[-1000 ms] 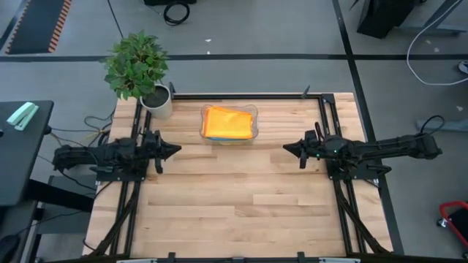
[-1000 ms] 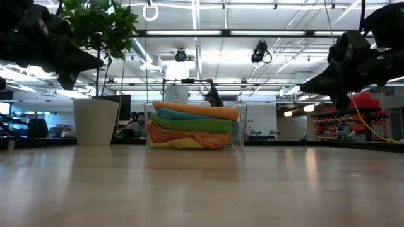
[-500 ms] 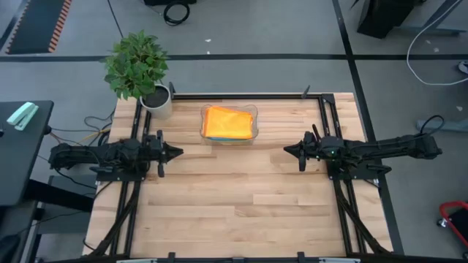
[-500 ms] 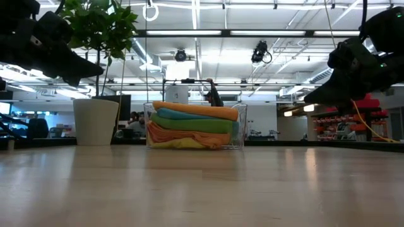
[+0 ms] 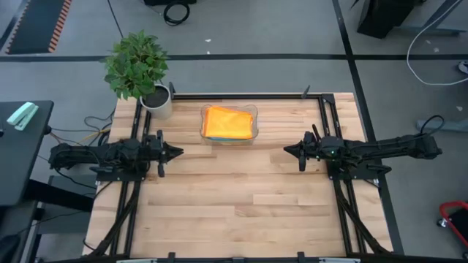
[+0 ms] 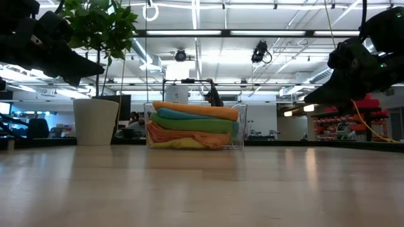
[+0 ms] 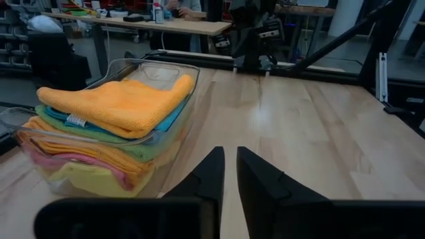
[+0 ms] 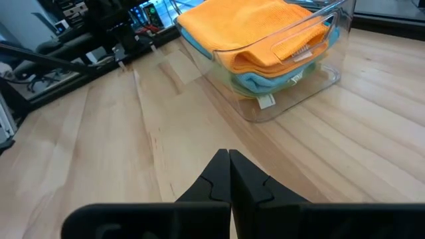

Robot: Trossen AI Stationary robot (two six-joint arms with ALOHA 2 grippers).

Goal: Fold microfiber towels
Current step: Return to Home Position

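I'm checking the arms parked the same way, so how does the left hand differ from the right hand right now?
The left hand sits at the table's left edge pointing right; the right hand sits at the right edge pointing left. In its wrist view the left hand's fingers show a narrow gap, while the right hand's fingers press together. Both are empty, raised off the table, and aimed inward below the clear bin.

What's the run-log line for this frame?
towels: stacked in clear bin, table's far edge | left gripper: slightly open, empty, left side | right gripper: shut, empty, right side

I can read no writing anywhere, not even on the small tags (image 8: 267, 100) sewn to my towels (image 8: 255, 30).
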